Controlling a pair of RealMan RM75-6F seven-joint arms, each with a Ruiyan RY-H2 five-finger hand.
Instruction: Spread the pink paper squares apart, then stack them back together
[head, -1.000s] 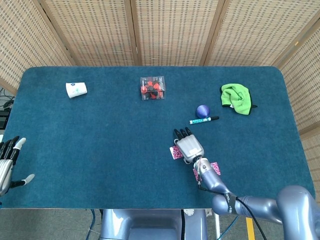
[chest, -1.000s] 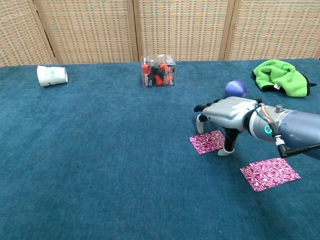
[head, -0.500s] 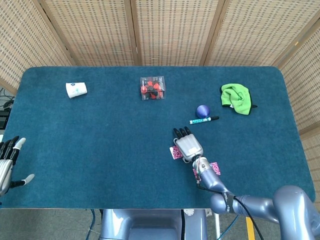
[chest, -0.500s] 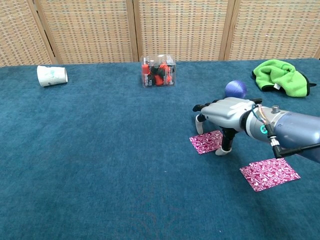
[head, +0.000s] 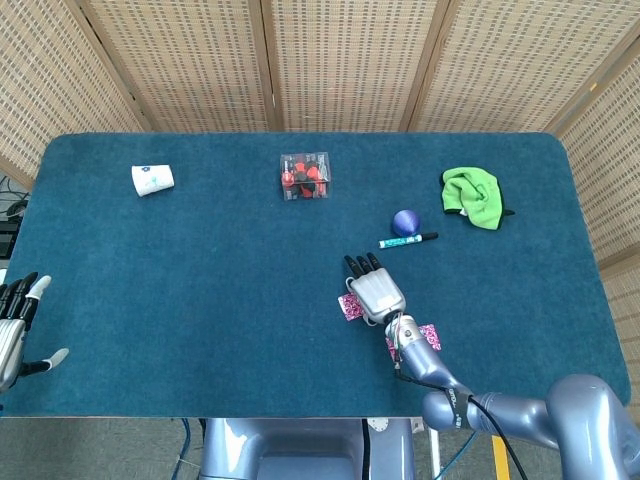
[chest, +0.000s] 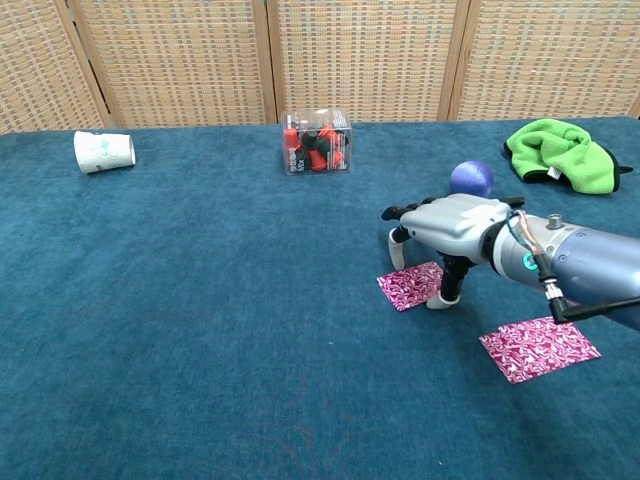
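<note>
A wide desk (head: 200, 300) with rounded corners fills the scene, covered with dark teal carpet-like cloth. Behind its far edge stand woven rattan screens (head: 340, 60) in light wooden frames, and they also angle in at the left and right sides. The light is even and soft. Below the near edge, grey floor (head: 100, 445) shows.

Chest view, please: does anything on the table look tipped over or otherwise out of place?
The paper cup at the far left lies on its side rather than upright. The two pink squares lie flat and apart, which suits the task.

two pink paper squares (chest: 411, 286) (chest: 540, 348), one cup (chest: 104, 151), one ball (chest: 470, 178), one marker (head: 408, 241)
</note>
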